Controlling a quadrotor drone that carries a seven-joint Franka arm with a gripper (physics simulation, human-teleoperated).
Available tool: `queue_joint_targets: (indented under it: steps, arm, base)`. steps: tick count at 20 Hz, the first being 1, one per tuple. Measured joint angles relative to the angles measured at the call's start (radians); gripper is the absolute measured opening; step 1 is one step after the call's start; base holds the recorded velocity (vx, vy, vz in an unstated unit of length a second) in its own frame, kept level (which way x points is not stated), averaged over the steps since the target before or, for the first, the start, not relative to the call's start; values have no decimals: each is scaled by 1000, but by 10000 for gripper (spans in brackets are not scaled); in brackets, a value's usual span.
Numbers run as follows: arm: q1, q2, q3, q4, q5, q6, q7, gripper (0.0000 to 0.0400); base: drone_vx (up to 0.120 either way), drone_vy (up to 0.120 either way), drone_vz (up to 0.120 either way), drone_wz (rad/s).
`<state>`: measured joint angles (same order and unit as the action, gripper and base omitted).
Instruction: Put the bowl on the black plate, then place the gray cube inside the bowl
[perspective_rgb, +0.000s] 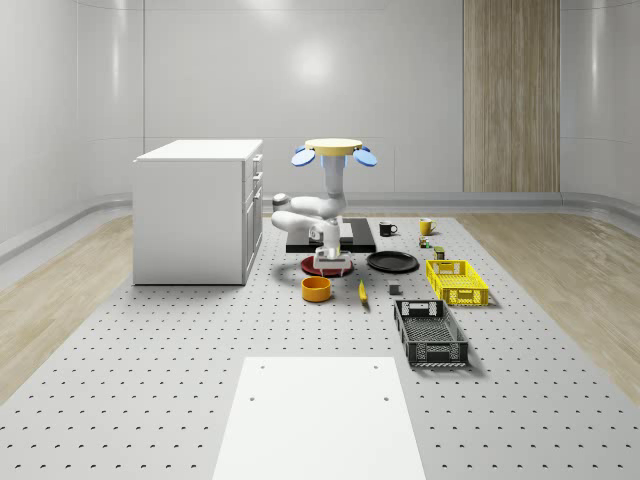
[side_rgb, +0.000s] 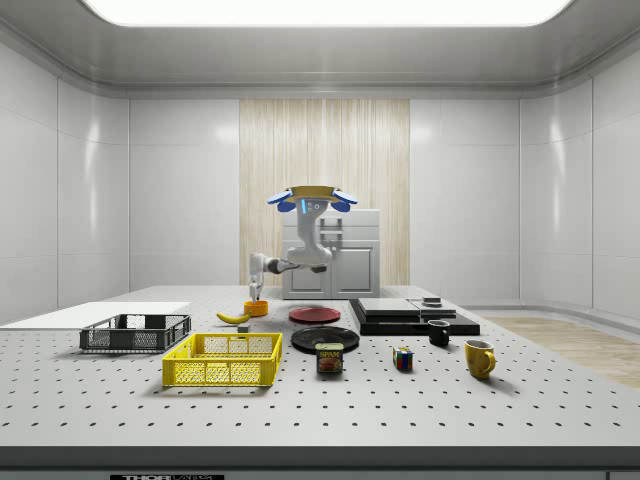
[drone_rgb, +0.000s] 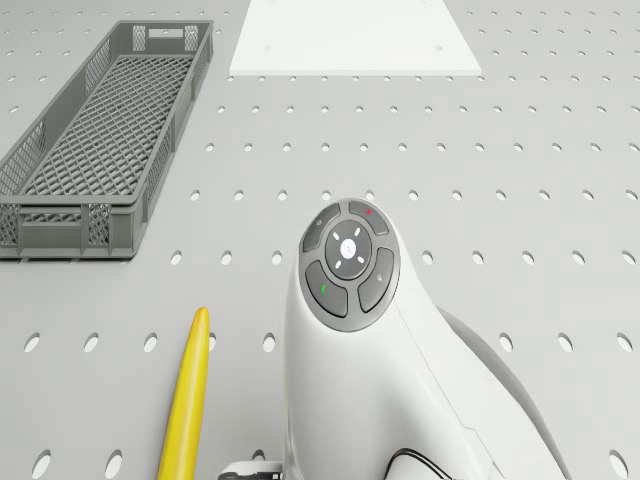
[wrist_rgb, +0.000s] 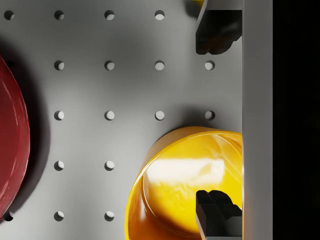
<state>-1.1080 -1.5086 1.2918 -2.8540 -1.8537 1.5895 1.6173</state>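
We hover over the worktop (perspective_rgb: 150, 400); jaws spread wide, empty, above the upright bowl (wrist_rgb: 185, 185), red plate (wrist_rgb: 10, 135) at nine o'clock.

The bowl (wrist_rgb: 180, 190) at the wrist view's lower middle looks glossy, like glazed orange ware. The red plate (wrist_rgb: 12, 145) at its left edge shines too. The counter (wrist_rgb: 110, 90) is matt, perforated grey metal.

The perforated grey counter (perspective_rgb: 150, 350) carries an orange bowl (perspective_rgb: 316, 289), a black plate (perspective_rgb: 392, 262), a red plate (perspective_rgb: 312, 266), a banana (perspective_rgb: 362, 291), a yellow basket (perspective_rgb: 457, 281) and a dark crate (perspective_rgb: 430, 333).
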Motion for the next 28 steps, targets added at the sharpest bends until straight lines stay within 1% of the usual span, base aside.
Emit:
queue_joint_targets:
  steps: [5, 9, 13, 20, 28]
  arm:
    - [-14, -3, -51, 24, -47, 25, -4, 400]
    - [-50, 5, -56, 60, -53, 30, -2, 400]
    - [-55, 5, -55, 82, -51, 37, -17, 400]
    - [-61, 2, -72, 101, -65, 53, -28, 400]
    - [-77, 2, -89, 109, -80, 61, -16, 400]
  base:
    - [0, 0, 0, 0]
    - [0, 0, 0, 0]
    - [0, 0, 0, 0]
    - [0, 0, 0, 0]
    - [0, 0, 0, 0]
